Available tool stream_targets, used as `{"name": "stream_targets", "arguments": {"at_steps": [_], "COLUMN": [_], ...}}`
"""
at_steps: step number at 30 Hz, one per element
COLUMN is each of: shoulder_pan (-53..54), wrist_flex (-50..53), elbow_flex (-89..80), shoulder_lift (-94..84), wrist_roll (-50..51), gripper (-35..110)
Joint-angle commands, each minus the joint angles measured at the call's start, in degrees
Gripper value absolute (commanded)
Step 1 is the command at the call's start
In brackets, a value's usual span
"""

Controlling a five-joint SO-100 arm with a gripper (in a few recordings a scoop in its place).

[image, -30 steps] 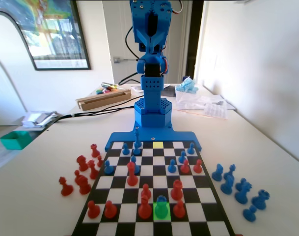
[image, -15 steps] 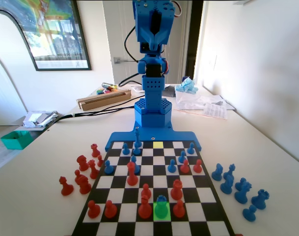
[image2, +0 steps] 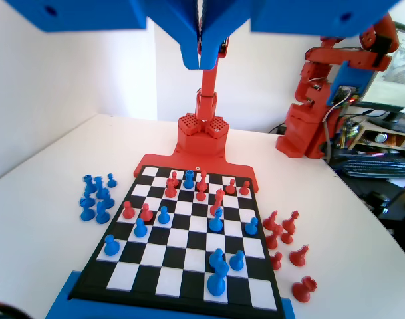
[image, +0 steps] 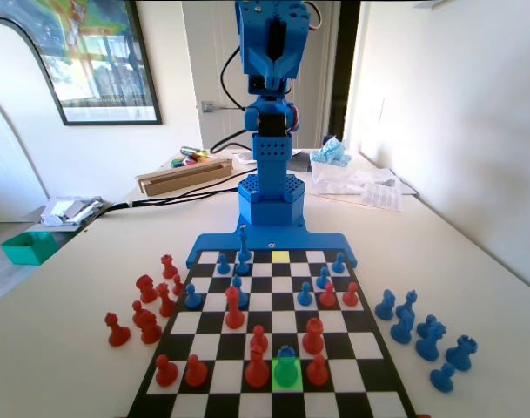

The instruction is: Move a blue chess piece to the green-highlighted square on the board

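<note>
I see the blue chess piece (image: pixel 286 356) standing on the green-highlighted square (image: pixel 286 375) at the board's (image: pixel 352 347) near end, well apart from my gripper (image2: pixel 201 61), which hangs raised, jaws pressed together and empty.

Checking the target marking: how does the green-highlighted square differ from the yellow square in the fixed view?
The green-highlighted square is bright green, the yellow square pale yellow. The green one lies toward the near end of the board, the yellow one in the far row. A blue chess piece stands on the green one; the yellow one is bare. Both are single board cells.
</note>
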State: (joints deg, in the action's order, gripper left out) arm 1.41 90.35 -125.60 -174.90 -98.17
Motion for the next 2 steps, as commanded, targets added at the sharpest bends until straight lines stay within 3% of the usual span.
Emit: {"name": "stream_targets", "arguments": {"at_steps": [1, 2], "shoulder_pan": [0.1, 0.1], "wrist_flex": [-0.4, -0.4], "elbow_flex": [0.4, 0.4], "shoulder_lift": [-0.2, -0.2], "wrist_roll": [-0.8, -0.8], "gripper": [1, 1]}}
